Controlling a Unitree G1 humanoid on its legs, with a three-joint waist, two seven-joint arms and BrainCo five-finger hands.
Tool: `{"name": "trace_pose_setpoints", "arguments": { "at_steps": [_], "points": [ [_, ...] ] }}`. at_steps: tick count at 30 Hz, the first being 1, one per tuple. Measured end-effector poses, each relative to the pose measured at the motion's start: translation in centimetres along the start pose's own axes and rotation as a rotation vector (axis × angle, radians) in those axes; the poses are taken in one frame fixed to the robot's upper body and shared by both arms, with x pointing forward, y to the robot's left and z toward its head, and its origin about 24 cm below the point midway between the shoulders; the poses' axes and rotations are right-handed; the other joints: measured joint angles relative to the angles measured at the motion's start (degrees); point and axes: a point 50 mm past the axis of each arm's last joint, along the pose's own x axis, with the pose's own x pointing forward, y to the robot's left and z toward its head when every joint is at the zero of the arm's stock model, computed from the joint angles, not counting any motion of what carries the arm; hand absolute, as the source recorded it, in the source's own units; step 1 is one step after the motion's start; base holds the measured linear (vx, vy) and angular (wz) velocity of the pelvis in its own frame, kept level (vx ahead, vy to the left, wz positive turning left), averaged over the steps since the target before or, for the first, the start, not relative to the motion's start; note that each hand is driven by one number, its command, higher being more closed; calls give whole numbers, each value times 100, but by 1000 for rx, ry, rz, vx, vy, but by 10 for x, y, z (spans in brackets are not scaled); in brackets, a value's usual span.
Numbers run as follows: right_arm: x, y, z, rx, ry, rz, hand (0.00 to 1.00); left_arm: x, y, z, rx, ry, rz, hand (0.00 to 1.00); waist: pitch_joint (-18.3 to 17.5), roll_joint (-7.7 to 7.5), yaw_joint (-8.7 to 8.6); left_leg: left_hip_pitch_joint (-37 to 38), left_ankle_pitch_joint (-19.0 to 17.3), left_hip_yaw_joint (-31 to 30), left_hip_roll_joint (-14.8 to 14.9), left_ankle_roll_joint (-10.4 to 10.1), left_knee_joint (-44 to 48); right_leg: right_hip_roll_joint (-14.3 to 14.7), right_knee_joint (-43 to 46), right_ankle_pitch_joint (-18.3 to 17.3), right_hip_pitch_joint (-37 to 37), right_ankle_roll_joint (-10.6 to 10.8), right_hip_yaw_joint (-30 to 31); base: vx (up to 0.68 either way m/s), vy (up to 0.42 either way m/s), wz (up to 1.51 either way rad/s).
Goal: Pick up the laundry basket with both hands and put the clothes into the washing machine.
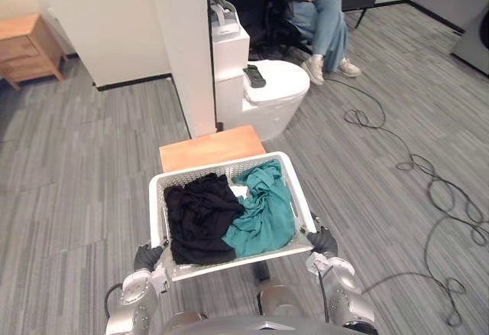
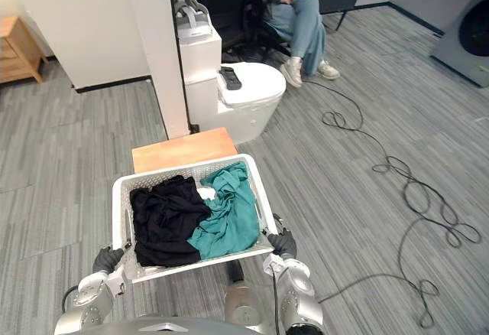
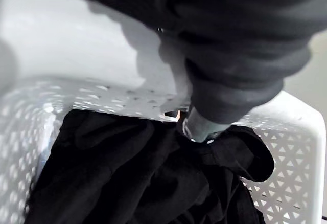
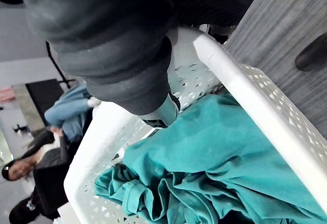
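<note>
The left hand (image 1: 147, 257) and right hand (image 1: 322, 241) sit at the near corners of the white laundry basket (image 1: 158, 209). Both hands grip the basket. In the basket, black clothes (image 1: 200, 216) lie left and a teal garment (image 1: 267, 213) right. Just beyond it stands a wooden bench (image 1: 210, 147) on grey plank floor (image 1: 76, 167). Cables (image 1: 428, 182) loop to its right, and far beyond sits a person (image 1: 321, 14), cut off at the frame's edge

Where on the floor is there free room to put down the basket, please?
Bare floor lies on the left, between the laundry basket and the wooden cabinet. The small wooden table just ahead is bare too. The right is crowded with cables; ahead stand the white pillar and a seated person.
</note>
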Motion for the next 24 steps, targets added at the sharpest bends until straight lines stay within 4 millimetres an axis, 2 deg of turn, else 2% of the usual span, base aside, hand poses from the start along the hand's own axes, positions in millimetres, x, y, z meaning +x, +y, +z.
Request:
{"name": "trace_pose_setpoints", "arguments": {
  "at_steps": [1, 2, 3, 4, 5, 6, 7, 8, 9, 10, 11, 12, 13, 14, 15, 16, 17, 18, 19, 21, 24],
  "points": [
    [-1, 1, -3, 8, 6, -2, 100, 0, 1, 0, 17, -2, -1, 100, 26, -62, 11, 30, 14, 113, 17, -11, -17, 55, 76, 66, -29, -30, 86, -85, 56, -54],
    [-4, 3, -9, 30, 20, -7, 100, 1, 6, 3, 49, -12, 6, 100, 73, -289, -16, 48, -9, 286, -85, -35, 181, 22, 168, 129, -50, -121, 103, -109, 89, -64],
    [-7, 1, -16, 40, 38, -24, 100, 2, 11, 5, 71, -14, 14, 100, 51, -373, -3, 26, -46, 445, -35, -14, 299, 47, 128, -71, -93, -187, 3, -106, 50, -95],
    [-7, 1, -16, 42, 40, -26, 100, 1, 9, 5, 72, -16, 6, 100, 63, -177, 8, 24, 70, 806, 308, 37, 94, 164, 229, -461, -204, -262, -431, -85, 15, -111],
    [-6, 4, -15, 46, 37, -17, 100, 1, 9, 6, 67, -20, 7, 100, 74, -153, 54, 57, 131, 987, 446, 10, 13, 219, 609, -388, -370, -309, -734, -28, -44, -151],
    [-4, 10, -15, 55, 32, -5, 100, 2, 12, 7, 54, -23, 20, 100, 46, -197, 101, 161, 168, 1335, 662, -30, -25, 242, 1665, -262, -616, -430, -1216, -5, -17, -131],
    [-5, 9, -16, 58, 32, -10, 100, 2, 12, 7, 54, -22, 19, 100, 68, -162, 113, 200, 166, 1497, 726, -30, 0, 183, 2188, -269, -611, -439, -1417, -1, -16, -129],
    [-6, 7, -17, 58, 36, -27, 100, 1, 11, 6, 56, -20, 14, 100, 21, -235, 121, 236, 153, 1739, 750, -22, 72, -19, 2810, -263, -518, -488, -1609, -35, -25, -98],
    [-7, 5, -17, 57, 30, -36, 100, 2, 8, 7, 53, -22, 7, 100, -74, -370, 84, 185, -18, 1985, 725, -57, 319, -192, 2882, -89, -264, -433, -1677, -134, -33, -148],
    [-4, 9, -14, 58, 16, -28, 100, 3, 10, 11, 51, -35, 12, 100, -126, -382, 100, 47, -226, 2079, 767, -65, 392, 85, 2015, 60, -72, -194, -1651, -157, -23, -163],
    [0, 13, -9, 57, 1, -13, 100, 3, 9, 12, 43, -38, 13, 100, -173, -297, 174, 40, -174, 2086, 801, -19, 249, 282, 1215, 304, 131, 153, -1349, -169, -48, -211],
    [4, 19, -5, 57, -8, 5, 100, 5, 10, 15, 31, -51, 15, 100, -175, -183, 213, 53, 16, 2643, 994, -54, 52, 249, 1348, 41, 142, -184, -1215, -84, -56, -161],
    [5, 19, -4, 54, -12, 3, 100, 6, 7, 18, 27, -59, 9, 100, -175, -188, 182, 64, 92, 2783, 1008, -77, -19, 122, 1844, -271, 57, -239, -1302, -65, -105, -168],
    [6, 18, -1, 46, -19, 1, 100, 7, 3, 21, 25, -70, -1, 100, -166, -154, 175, 76, 141, 3106, 1084, -118, -61, -174, 2285, -505, 66, -136, -1504, -64, -119, -147],
    [9, 20, 3, 40, -31, 11, 100, 7, 4, 21, 26, -70, -1, 100, -167, -143, 186, 81, 130, 3392, 1176, -177, -28, -408, 2186, -502, 148, -110, -1675, -80, -168, -150],
    [10, 21, 4, 34, -35, 13, 100, 7, 4, 21, 28, -68, -1, 100, -168, -147, 183, 94, 129, 3530, 1212, -225, -16, -477, 1971, -439, 219, -52, -1738, -69, -166, -131],
    [10, 20, 5, 9, -38, 4, 100, 9, 2, 21, 29, -65, -7, 100, -221, -229, 138, 108, 167, 3682, 1238, -335, -8, -403, 1417, -331, 385, 167, -1867, -20, -223, -125],
    [11, 16, 8, -8, -42, -3, 100, 10, -2, 19, 30, -57, -16, 100, -220, -172, 203, 163, 242, 3726, 1251, -433, -112, -254, 949, -201, 457, 183, -1801, 10, -155, -128],
    [12, 15, 10, -16, -47, -3, 100, 10, -4, 18, 32, -51, -20, 100, -215, -104, 222, 170, 247, 3739, 1285, -441, -123, -177, 735, -115, 487, 176, -1740, 20, -244, -137],
    [12, 7, 14, -36, -49, -21, 100, 15, -11, 14, 37, -24, -34, 100, -144, 130, 132, 450, 371, 3930, 1341, -626, -457, 67, 158, 257, 668, 134, -1528, 2, -202, -103],
    [3, -11, 8, -35, -32, -76, 100, 16, -21, 13, 75, -18, -68, 100, -139, 183, 41, 843, 526, 4087, 1335, -738, -795, 212, 81, 296, 864, 99, -1324, -27, -124, -47]
  ]
}}
